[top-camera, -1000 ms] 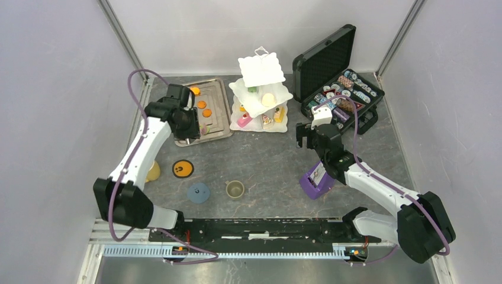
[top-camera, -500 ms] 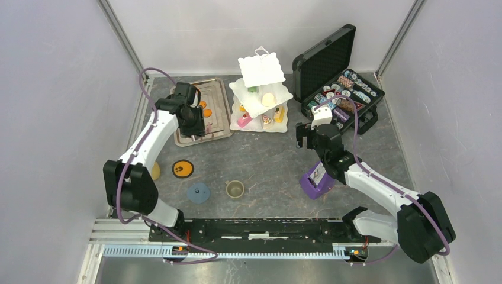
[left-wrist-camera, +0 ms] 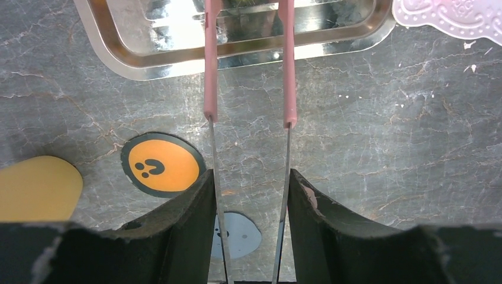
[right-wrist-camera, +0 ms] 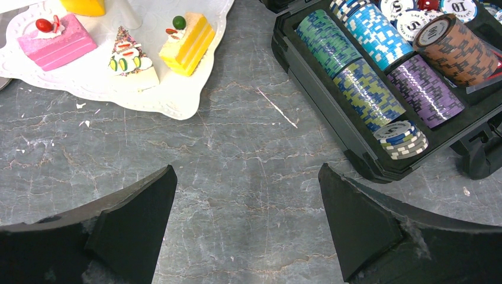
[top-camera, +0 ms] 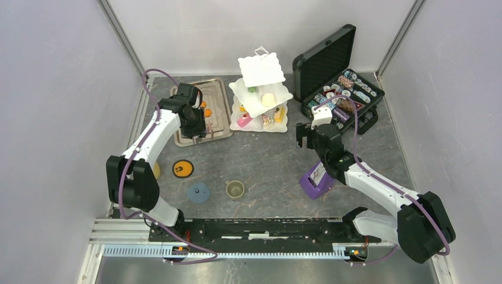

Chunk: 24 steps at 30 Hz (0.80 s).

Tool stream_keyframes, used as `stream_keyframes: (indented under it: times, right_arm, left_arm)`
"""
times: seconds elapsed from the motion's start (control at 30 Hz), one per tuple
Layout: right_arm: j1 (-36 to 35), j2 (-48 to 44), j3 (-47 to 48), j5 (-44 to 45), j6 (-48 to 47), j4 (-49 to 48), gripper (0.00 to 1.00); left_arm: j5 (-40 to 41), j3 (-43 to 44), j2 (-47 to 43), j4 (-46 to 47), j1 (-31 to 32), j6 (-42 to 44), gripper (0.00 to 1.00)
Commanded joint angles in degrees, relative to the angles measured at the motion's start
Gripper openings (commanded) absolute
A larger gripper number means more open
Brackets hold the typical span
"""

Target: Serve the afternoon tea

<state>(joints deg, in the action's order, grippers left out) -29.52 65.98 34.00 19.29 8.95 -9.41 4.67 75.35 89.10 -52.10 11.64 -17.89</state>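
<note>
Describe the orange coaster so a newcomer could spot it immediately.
Start at the metal tray at the left rear. Just in front of it lies a flat round coaster. It alone is orange with a dark rim, unlike the blue coaster nearby.

A lab robot cell: plain pale walls [top-camera: 53, 89] box in a grey marbled surface [top-camera: 260, 160], two arms [top-camera: 379, 189] bolted along its near rail [top-camera: 118, 228]

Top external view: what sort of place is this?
Most likely a robot lab work cell: plain pale walls box in a grey tabletop, the left arm and right arm are bolted to a rail at its edge, and the white three-tier stand holds toy pastries.
</note>
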Motion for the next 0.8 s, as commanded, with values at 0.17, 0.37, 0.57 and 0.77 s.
stream_keyframes:
  times: [0.17, 0.37, 0.57, 0.77]
  right_arm:
    - [-0.2, 0.5, 1.6, -0.4, 0.5, -2.0, 0.98]
    - [-0.2, 0.6, 1.6, -0.6, 0.5, -2.0, 0.98]
    - [-0.2, 0.2, 1.6, -0.1, 0.3, -1.7, 0.98]
    - [-0.2, 0.5, 1.6, -0.5, 0.5, -1.9, 0.98]
  left_arm:
    - [4.1, -0.9, -0.6, 1.9, 0.1, 2.6, 0.52]
    - [1.2, -0.3, 0.9, 3.6, 0.1, 2.5, 0.53]
    - [1.6, 0.5, 3.0, 3.8, 0.2, 2.9, 0.51]
    - [1.4, 1.6, 4.4, 3.8, 0.2, 3.4, 0.49]
